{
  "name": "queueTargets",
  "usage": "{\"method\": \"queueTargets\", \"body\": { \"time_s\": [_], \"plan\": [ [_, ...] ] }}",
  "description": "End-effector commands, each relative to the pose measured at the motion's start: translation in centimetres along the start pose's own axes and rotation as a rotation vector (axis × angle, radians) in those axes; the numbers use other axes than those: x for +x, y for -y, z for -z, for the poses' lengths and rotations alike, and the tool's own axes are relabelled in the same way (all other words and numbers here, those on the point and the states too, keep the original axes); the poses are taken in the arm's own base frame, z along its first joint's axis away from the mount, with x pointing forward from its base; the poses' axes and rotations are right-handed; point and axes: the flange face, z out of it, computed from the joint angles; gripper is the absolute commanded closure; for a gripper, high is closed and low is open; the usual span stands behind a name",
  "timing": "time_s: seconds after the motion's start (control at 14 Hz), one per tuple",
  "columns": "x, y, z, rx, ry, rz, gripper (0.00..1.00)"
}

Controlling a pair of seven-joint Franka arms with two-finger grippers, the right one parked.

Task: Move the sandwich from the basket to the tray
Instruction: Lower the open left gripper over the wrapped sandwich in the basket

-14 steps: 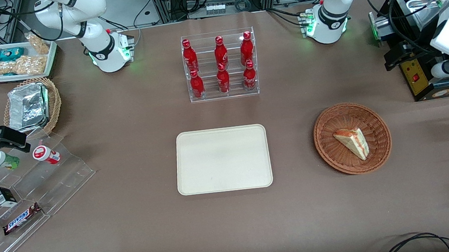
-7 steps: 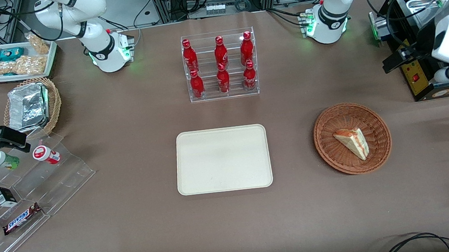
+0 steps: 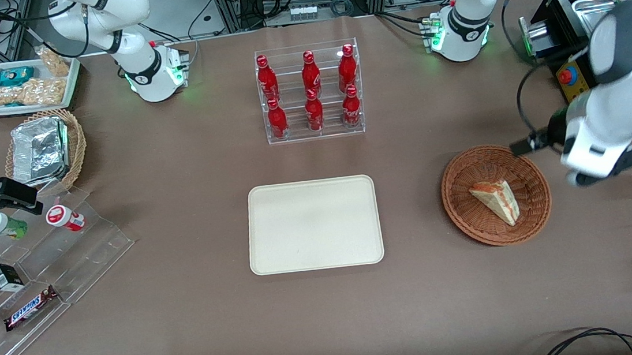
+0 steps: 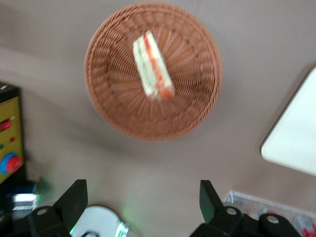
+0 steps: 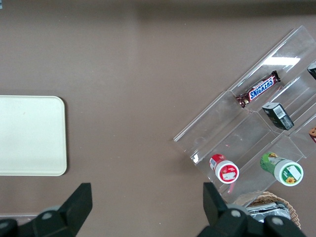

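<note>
The sandwich (image 3: 495,202) lies in the reddish-brown basket (image 3: 530,171), well apart from the cream tray (image 3: 313,224), which sits bare on the brown worktop (image 3: 190,317); the end effector (image 4: 143,202) hangs above the worktop just beside the basket, at the working arm's end, its two fingers spread wide with nothing between them.

The step in hand looks like the approach for the pick; to do it well, I judge the arm should centre over the wedge, turn the wrist so the fingers straddle the bread faces rather than the long slanted edge, then descend straight until the pads clear the basket's weave; the clear wrap may be slippery, so a gentle, low pinch seems wise, since the soft bread could crush or slide.

The wrist view shows the spread fingers and the sandwich's (image 4: 153,73) filling edge seen from above; the front view shows the fingers jutting out from the white arm, and also the full gap between basket and tray and the bottle rack (image 3: 310,91) standing farther from the camera than the tray.
</note>
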Motion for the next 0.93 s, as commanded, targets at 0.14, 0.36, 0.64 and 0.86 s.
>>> {"method": "queueTargets", "body": {
  "time_s": [0.14,0.36,0.64,0.86],
  "plan": [
    [4.3,-1.7,-5.4,-0.046,-0.043,0.182,0.00],
    [5.0,-1.8,-10.8,-0.069,-0.080,0.212,0.00],
    [5.9,0.1,-15.0,-0.068,-0.077,0.244,0.00],
    [6.4,0.6,-16.9,-0.075,-0.080,0.255,0.00]
  ]
}}
